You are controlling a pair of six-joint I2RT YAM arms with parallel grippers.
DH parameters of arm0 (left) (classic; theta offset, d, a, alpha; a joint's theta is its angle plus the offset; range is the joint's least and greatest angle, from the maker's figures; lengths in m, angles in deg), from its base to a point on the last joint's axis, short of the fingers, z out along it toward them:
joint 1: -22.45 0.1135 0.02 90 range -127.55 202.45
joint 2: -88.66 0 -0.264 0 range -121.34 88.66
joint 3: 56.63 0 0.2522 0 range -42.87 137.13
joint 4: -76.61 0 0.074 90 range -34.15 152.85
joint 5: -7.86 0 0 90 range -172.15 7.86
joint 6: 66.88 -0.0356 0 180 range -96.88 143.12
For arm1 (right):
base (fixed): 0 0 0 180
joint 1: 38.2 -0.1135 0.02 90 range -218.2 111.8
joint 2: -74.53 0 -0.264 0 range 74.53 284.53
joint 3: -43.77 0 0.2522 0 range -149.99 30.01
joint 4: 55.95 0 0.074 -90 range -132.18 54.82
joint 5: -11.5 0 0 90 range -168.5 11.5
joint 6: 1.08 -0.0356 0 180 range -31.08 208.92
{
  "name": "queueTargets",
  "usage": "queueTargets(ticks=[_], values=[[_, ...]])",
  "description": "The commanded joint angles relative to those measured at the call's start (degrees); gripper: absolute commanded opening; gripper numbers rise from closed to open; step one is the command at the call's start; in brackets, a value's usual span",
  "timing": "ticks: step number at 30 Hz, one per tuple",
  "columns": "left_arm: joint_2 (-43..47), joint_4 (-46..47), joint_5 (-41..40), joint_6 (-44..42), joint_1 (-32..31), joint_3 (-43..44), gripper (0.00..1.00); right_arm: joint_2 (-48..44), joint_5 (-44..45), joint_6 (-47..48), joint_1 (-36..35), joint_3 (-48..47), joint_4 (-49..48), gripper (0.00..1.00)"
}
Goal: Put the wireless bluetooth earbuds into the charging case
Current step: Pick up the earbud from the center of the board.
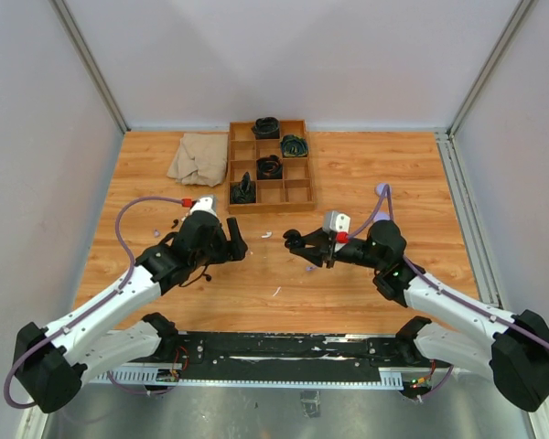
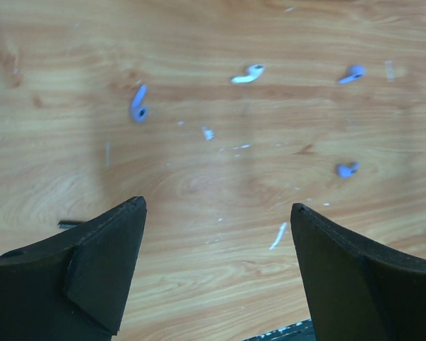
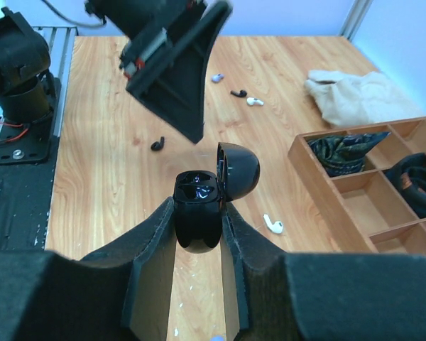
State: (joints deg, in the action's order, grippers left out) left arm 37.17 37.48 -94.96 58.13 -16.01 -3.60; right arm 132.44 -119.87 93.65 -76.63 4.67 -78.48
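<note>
My right gripper [image 3: 197, 206] is shut on a black charging case [image 3: 197, 220] and holds it above the table. The case's lid [image 3: 239, 170] is swung open, and glossy dark sockets show inside. From above, the case [image 1: 294, 240] sits at the tip of the right gripper [image 1: 309, 247]. My left gripper [image 2: 216, 206] stands open over bare wood with nothing between its jaws, facing the case from the left [image 1: 238, 240]. Loose earbuds lie on the table: a lilac one [image 2: 138, 104], a white one [image 2: 248, 74], further lilac ones [image 2: 352, 73], a white one [image 3: 272, 225] and a black one [image 3: 157, 144].
A wooden compartment tray [image 1: 297, 187] with coiled black cables stands at the back centre, and a beige cloth [image 1: 199, 157] lies to its left. A small lilac object [image 1: 382, 189] lies at the right. The black mounting rail [image 1: 284, 347] runs along the near edge.
</note>
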Motion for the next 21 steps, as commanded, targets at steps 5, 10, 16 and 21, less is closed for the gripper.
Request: queueTargets(ticks=[5,10,16,21], values=[[-3.03,-3.46,0.53,8.31,6.13,-7.14,0.88,-3.26,6.70,1.96,1.08,4.26,-6.54,0.01],[-2.59,-4.67,-0.01,9.74,8.07,-8.87,0.88,-5.43,9.33,2.47,1.13,6.96,-8.40,0.01],[-4.00,-2.37,0.75,10.59,8.66,-11.01,0.88,-6.47,11.74,2.98,1.14,9.17,-9.56,0.01],[-6.86,-1.42,-0.01,10.13,8.74,-11.52,0.88,-7.09,12.02,2.86,1.14,9.83,-9.85,0.01]])
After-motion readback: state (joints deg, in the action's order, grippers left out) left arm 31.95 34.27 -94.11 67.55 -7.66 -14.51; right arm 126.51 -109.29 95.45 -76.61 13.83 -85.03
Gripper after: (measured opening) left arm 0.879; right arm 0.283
